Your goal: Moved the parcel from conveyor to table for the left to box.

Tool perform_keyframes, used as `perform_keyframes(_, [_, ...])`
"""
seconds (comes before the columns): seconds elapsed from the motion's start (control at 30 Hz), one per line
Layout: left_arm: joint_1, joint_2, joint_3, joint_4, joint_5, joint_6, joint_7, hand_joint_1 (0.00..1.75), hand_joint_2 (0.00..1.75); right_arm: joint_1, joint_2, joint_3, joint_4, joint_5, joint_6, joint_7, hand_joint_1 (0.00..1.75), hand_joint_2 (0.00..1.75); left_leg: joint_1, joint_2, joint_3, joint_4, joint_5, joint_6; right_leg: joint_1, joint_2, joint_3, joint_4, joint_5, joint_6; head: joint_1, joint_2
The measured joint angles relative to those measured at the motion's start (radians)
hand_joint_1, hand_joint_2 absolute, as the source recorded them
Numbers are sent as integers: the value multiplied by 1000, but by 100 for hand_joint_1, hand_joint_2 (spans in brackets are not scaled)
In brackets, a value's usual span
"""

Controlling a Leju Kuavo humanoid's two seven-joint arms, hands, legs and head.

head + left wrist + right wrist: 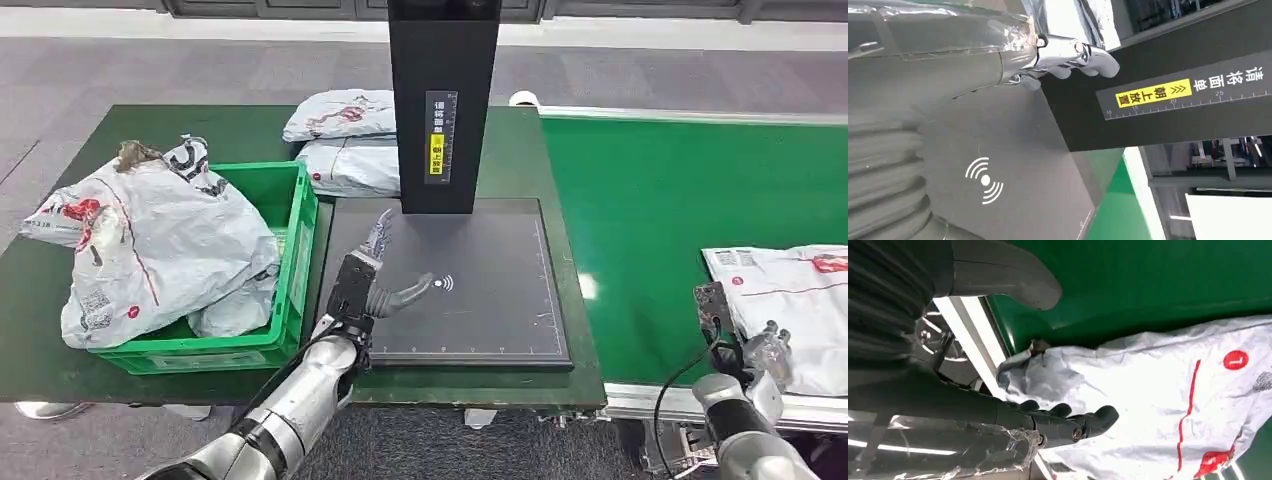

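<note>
Parcel (790, 300) of grey-white plastic with red print lies on the green conveyor (650, 200) at its near right edge, its corner reaching the metal side rail; that is the task's thing, and it has not left the belt. The right hand (750, 350) sits at the parcel's near corner with nothing in it. In the right wrist view its dark fingers (1083, 422) stretch out just over the crumpled bag and the thumb (1008, 280) stands apart above the belt, so the hand is released and, I judge, shaped to close on the corner for the lift across to the table.

The left hand (375, 285) hovers over the near left part of the dark scanning pad (480, 300), fingers spread and slack, holding nothing. It seems parked there to receive the parcel once it lands, since the pad lies between conveyor and crate. The white signal mark (984, 180) on the pad lies just beyond the hand.

The green crate (290, 260) stands at the table's left side beside the pad and is heaped with bagged parcels (150, 250), the pile spilling over its left rim. A black post (445, 100) with a yellow label rises from the pad's far edge. Two more bags (345, 140) lie stacked on the table (60, 300) at its far edge, behind the crate and left of the post.
</note>
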Motion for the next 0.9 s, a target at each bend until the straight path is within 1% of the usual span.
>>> perform_keyframes(0.3, [0, -6, 0, 6, 13, -13, 0, 0, 175, 1, -1, 0, 3, 25, -6, 14, 0, 175, 0, 0, 0, 0, 0, 0, 0, 0, 0, 0, 0, 0, 0, 0])
perform_keyframes(0.67, [-1, -6, 6, 8, 37, -39, 5, 0, 175, 1, -3, 0, 6, 75, 54, 64, 0, 175, 0, 0, 0, 0, 0, 0, 0, 0, 0, 0, 0, 0, 0, 0])
perform_keyframes(0.9, [-1, -6, 7, 8, 44, -43, 6, 0, 175, 1, -3, 0, 7, 90, 61, 79, 0, 175, 0, 0, 0, 0, 0, 0, 0, 0, 0, 0, 0, 0, 0, 0])
